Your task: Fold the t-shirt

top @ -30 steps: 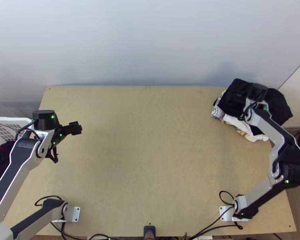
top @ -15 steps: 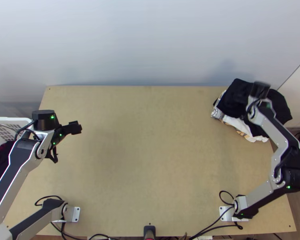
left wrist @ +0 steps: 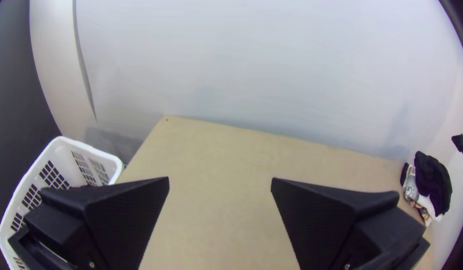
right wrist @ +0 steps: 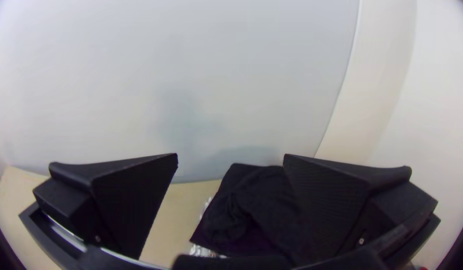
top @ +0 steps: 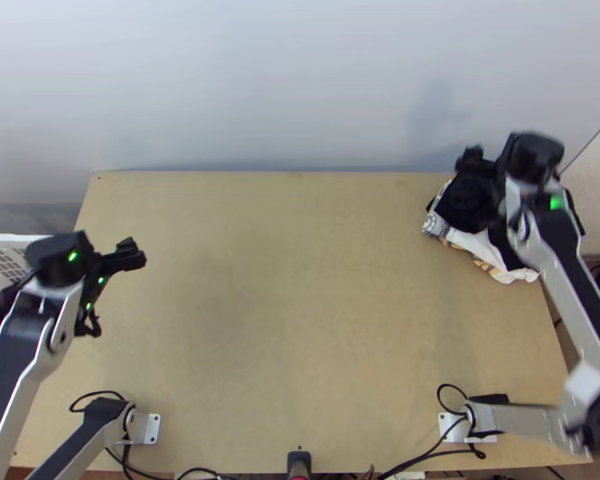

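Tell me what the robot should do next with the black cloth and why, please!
I'd probably leave the black cloth on the pile and draw the right gripper back, because its fingers stand open and have risen clear of the cloth.

No text, label or number can be read.

The left arm (top: pixel 12 364) reaches up along the left edge of the desk (top: pixel 300 320), its gripper (top: pixel 118 291) inside that edge, fingers spread wide. The right arm (top: pixel 580 288) bends at an elbow by the near right corner; its gripper (top: pixel 468 174) is at the far right corner, fingers wide apart too.
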### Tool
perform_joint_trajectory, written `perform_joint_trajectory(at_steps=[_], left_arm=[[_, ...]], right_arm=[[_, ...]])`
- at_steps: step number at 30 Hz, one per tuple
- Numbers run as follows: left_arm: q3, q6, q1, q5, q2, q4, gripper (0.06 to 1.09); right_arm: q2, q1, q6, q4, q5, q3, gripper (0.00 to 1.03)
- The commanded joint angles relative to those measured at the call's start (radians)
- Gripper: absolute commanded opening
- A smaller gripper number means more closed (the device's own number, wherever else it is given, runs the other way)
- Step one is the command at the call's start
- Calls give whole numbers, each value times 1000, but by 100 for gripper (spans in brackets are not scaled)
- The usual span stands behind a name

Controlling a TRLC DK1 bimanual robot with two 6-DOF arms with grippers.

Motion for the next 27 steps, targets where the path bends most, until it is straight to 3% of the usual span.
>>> perform_joint_trajectory(at_steps=[1, 4, 10, 15, 21, 27], left_arm=[[-180, 124, 9, -5, -279, 189, 105], [-264, 116, 16, -2, -393, 159, 105], [-445, 109, 62, -5, -597, 118, 105], [-611, 122, 82, -5, -787, 101, 105], [-703, 127, 79, 0, -839, 138, 105], [-732, 98, 62, 5, -853, 276, 105]], right_arm=[[-394, 113, 3, 166, 1, -484, 98], [-624, 142, -1, 278, 1, -734, 98], [-1002, 242, -78, 255, 1, -1021, 98], [-1361, 275, -162, 134, 1, -1219, 98], [-1304, 243, -130, 166, 3, -1249, 98], [-1401, 246, -136, 166, 4, -1312, 98]])
